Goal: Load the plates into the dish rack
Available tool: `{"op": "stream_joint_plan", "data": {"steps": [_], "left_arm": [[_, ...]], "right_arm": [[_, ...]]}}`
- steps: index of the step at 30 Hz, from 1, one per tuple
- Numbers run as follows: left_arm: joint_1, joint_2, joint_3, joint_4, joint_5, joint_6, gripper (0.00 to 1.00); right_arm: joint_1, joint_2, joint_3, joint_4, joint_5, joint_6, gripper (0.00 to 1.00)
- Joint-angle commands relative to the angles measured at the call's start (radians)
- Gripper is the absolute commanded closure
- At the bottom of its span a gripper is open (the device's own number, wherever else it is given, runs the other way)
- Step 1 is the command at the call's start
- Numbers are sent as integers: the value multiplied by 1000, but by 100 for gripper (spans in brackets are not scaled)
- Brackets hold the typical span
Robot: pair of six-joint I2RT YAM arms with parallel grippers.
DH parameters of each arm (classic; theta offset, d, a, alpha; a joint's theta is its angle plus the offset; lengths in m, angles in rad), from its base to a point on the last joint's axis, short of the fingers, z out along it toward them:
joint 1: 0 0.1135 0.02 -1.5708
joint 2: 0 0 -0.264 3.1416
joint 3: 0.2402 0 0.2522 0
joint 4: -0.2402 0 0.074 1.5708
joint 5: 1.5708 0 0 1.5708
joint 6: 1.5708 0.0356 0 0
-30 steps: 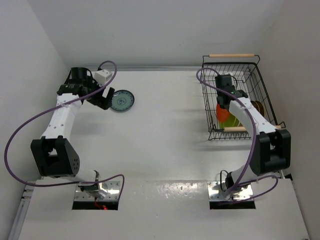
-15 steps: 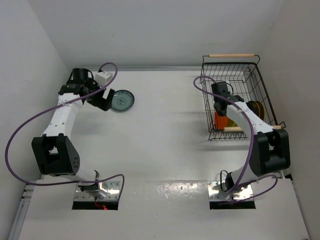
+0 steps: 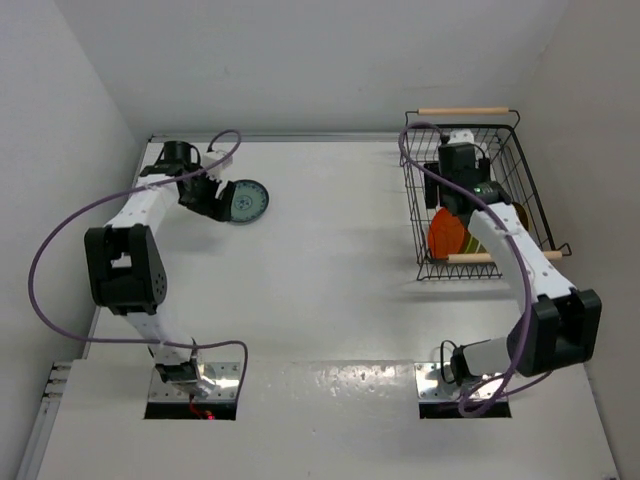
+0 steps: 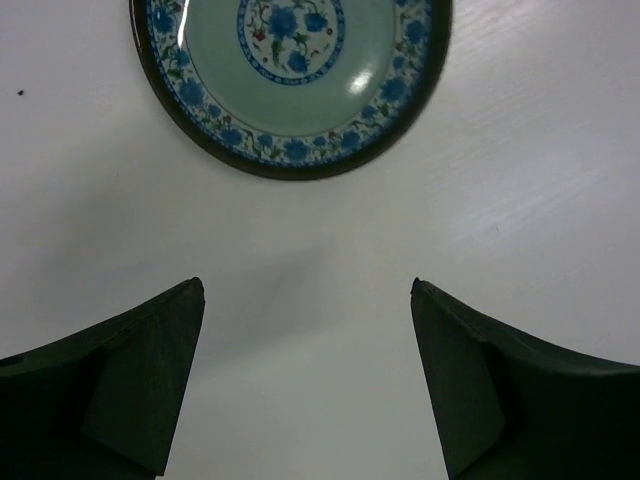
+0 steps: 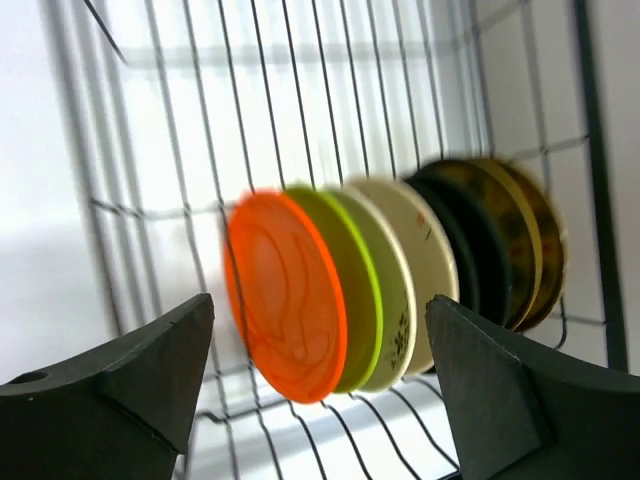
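Releasing the orange-red plate [image 5: 285, 300] into the dish rack [image 3: 411, 200], the right gripper [image 5: 320, 300] is backing away wide.
Left gripper [image 4: 305, 287], also wide, is nearing the far-left teal plate [image 4: 290, 70].

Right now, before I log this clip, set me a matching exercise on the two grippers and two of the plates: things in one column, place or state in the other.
Column one:
1. teal patterned plate
2. orange-red plate
3. left gripper
4. right gripper

Column two:
A. open, facing a row of upright plates
B. lying flat on the table
C. standing on edge at one end of the row in the dish rack
D. open, over bare table just short of a plate

Pairs: 1-B, 2-C, 3-D, 4-A
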Motion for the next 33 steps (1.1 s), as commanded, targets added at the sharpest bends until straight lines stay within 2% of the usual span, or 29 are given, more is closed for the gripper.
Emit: {"op": "stream_joint_plan", "data": {"steps": [1, 2, 5, 8, 11, 14, 17, 18, 20, 21, 22, 25, 26, 28, 29, 31, 32, 33], "left_arm": [[6, 99, 74, 95, -18, -89, 12], [6, 130, 87, 110, -33, -132, 16], [26, 262, 166, 142, -132, -223, 17], [49, 358, 237, 173, -143, -266, 16], [49, 427, 285, 187, -62, -266, 16], [26, 499, 315, 115, 69, -223, 22], [-28, 550, 329, 30, 82, -169, 36], [-28, 569, 329, 30, 100, -169, 49], [-28, 578, 329, 20, 125, -178, 66], [-28, 592, 329, 20, 140, -179, 88], [-28, 592, 329, 6, 171, -188, 99], [-28, 541, 340, -25, 276, -166, 100], [-28, 518, 331, -37, 309, -150, 100], [-58, 460, 322, -60, 391, -87, 100], [-71, 391, 306, -72, 410, -68, 100], [-106, 321, 286, -72, 444, -31, 100], [-117, 288, 286, -85, 494, -21, 100], [-129, 227, 272, -85, 520, -10, 100]], "right_arm": [[14, -88, 67, 70, -42, 3, 14], [35, -116, 64, 103, -42, -2, 14], [81, -143, 51, 137, -32, -37, 14], [118, -156, 51, 139, -27, -54, 14], [149, -165, 51, 139, -24, -58, 14], [169, -174, 36, 153, -2, -66, 14], [183, -186, 21, 192, 16, -86, 16], [186, -191, 21, 203, 16, -94, 16], [190, -191, 27, 208, 18, -95, 17], [192, -191, 36, 212, 15, -97, 18], [195, -188, 37, 209, 11, -97, 18], [213, -180, 53, 176, -33, -91, 19], [218, -176, 51, 167, -162, -83, 18], [235, -151, 50, 113, -302, -59, 17], [241, -142, 45, 104, -516, -40, 15], [253, -99, 22, 136, -654, -2, 15], [270, -84, -4, 157, -764, 94, 15], [267, -56, -16, 218, -850, 124, 15]]}}
